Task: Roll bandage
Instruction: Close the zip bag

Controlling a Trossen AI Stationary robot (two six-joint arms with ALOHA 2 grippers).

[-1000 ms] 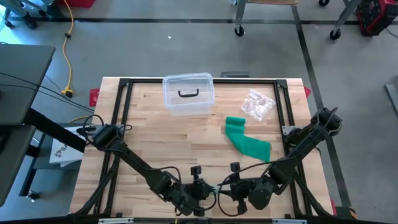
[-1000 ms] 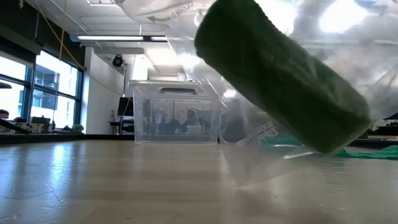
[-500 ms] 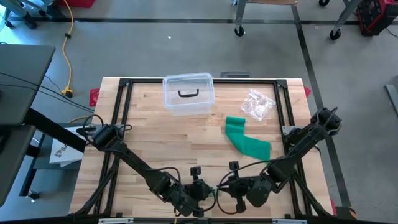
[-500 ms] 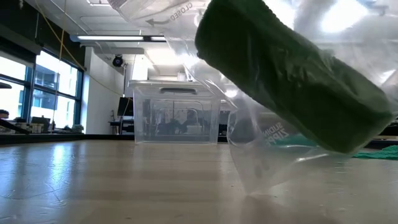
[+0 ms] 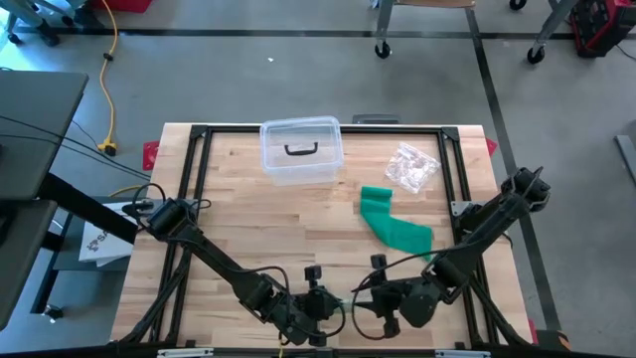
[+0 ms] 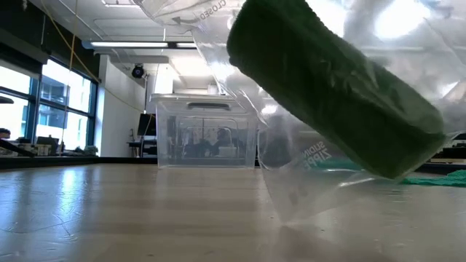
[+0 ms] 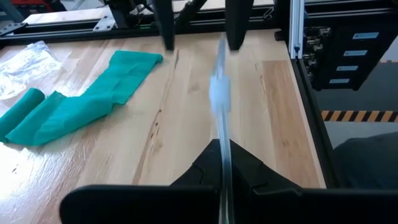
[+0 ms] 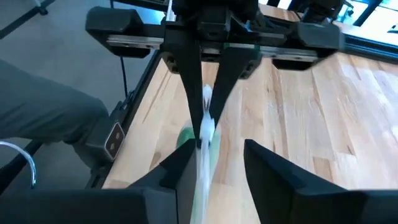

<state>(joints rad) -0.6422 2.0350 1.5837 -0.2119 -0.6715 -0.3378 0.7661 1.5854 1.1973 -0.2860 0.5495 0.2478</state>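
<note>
the rolled green bandage (image 6: 331,91) is sitting inside a clear zip bag (image 6: 306,156), filling the low view and partly hiding the clear box (image 6: 204,135). at the bench's (image 5: 248,229) front edge the left claw (image 5: 320,310) is clenched on the bag; the right claw (image 5: 376,306) is seemingly released around it. a loose green strip (image 5: 396,229) is lying beyond.

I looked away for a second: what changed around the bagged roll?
The right gripper shifted slightly right and its jaws now stand apart around the bag's edge. The green roll swung a little inside. The left gripper stays clamped on the bag; the table's loose bandage and bin unmoved.

Dk green roll (image 6: 331,91), clear bag (image 6: 306,167)
</note>
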